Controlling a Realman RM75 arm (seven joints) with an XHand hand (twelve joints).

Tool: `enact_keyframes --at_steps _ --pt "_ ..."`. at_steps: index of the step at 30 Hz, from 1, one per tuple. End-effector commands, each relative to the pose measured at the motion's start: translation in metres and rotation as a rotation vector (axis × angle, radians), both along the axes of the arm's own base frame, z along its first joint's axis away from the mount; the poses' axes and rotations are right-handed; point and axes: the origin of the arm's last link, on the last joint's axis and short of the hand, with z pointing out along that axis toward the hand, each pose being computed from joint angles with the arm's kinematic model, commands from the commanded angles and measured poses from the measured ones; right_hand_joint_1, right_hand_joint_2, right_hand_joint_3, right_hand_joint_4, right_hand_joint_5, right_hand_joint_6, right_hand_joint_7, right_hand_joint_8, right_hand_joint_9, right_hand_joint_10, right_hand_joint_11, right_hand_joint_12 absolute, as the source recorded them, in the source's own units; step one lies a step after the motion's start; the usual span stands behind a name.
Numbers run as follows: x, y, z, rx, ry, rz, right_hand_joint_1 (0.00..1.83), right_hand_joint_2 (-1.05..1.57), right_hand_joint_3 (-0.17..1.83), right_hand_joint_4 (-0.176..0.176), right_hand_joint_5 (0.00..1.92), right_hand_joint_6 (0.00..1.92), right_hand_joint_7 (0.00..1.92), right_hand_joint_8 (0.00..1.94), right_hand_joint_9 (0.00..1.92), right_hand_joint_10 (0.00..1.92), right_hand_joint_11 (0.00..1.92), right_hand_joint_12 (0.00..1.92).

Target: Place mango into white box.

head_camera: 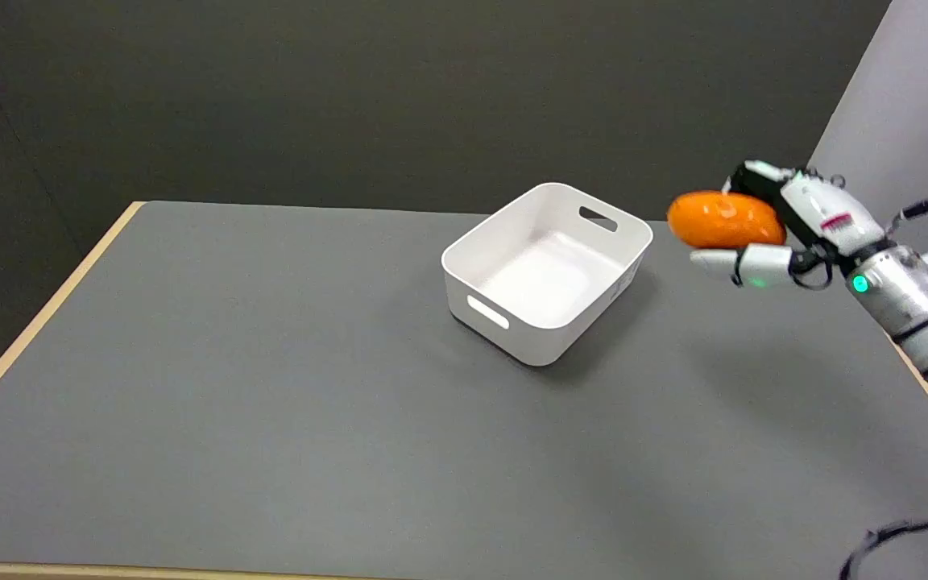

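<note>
Aloft, the right hand [786, 229] grips an orange mango [723, 219] beside the white box [546, 270]. Nothing lies inside the box on the grey table [271, 403]

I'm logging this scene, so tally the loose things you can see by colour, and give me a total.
Orange: 1, the mango, held in the right hand above the table.
White: 1, the white box, standing open with nothing in it.
Total: 2
</note>
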Motion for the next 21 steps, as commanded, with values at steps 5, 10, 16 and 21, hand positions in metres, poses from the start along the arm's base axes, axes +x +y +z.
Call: enact_keyframes --at_steps 5,10,16,21 --pt "0.031 -0.123 -0.105 0.237 -0.213 0.048 0.98 1.15 0.37 -0.091 0.62 1.58 0.81 1.94 0.86 1.92 0.27 1.92" --pt "0.022 -0.161 -0.132 0.299 -0.212 0.002 0.98 1.14 0.37 -0.091 0.64 1.57 0.82 1.94 0.90 1.92 0.29 1.92" --pt "-0.010 -0.204 -0.146 0.298 -0.202 -0.107 0.99 1.13 0.38 -0.088 0.65 1.55 0.83 1.94 0.93 1.92 0.32 1.92" --pt "-0.029 -0.217 -0.143 0.271 -0.200 -0.163 0.99 1.12 0.38 -0.085 0.65 1.55 0.84 1.94 0.94 1.92 0.32 1.92"
